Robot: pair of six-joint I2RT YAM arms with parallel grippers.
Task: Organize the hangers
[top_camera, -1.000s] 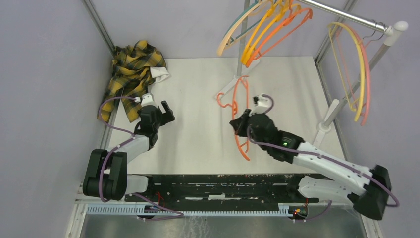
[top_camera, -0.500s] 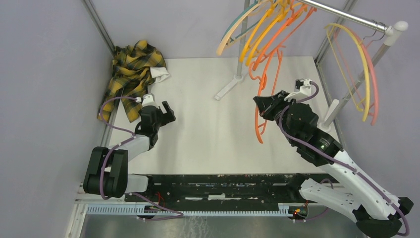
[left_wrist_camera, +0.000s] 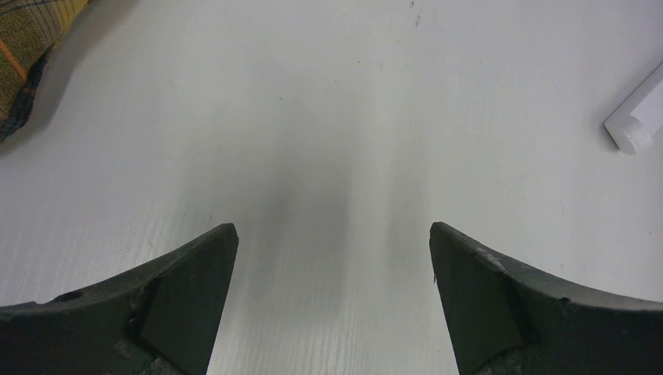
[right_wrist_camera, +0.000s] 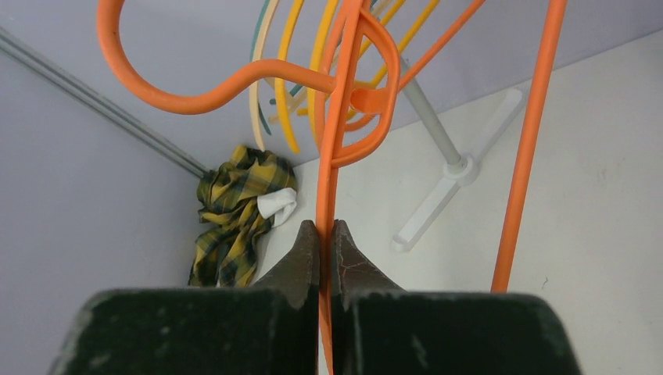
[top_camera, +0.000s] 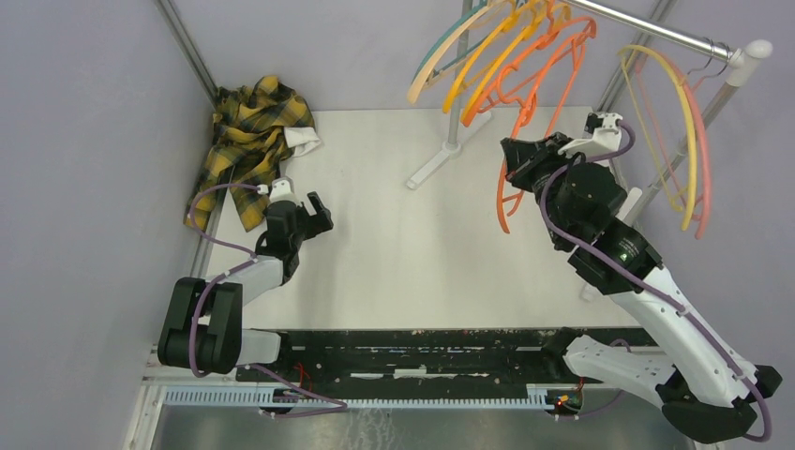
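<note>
The hangers (top_camera: 487,56) all sit in the right half of the overhead view, and none lies on the table (top_camera: 394,253). At the far left a yellow-and-black plaid shirt (top_camera: 251,141) is bunched in the back corner. Just beside it the left gripper (top_camera: 305,211) hovers low over bare tabletop with its fingers spread wide and nothing between them. Its wrist view shows the same gap (left_wrist_camera: 332,234), with the white rack foot (left_wrist_camera: 637,117) off to the right. It has not moved over the last second. Past the middle, a fan of peach, teal, yellow and orange hangers hooks over the silver rail (top_camera: 647,28). Below them the right gripper (top_camera: 508,150) is pressed together on one strand of an orange hanger (top_camera: 498,202). The wrist view shows the closed fingertips (right_wrist_camera: 319,230) pinching that strand (right_wrist_camera: 332,156), its hook up among the hung ones. A second ago this hanger was already held above the table. Half a second ago it dangled lower. Now arm and hanger are raised nearer the rail. At the far right, yellow and pink hangers (top_camera: 689,122) hang near the rail's end.
</note>
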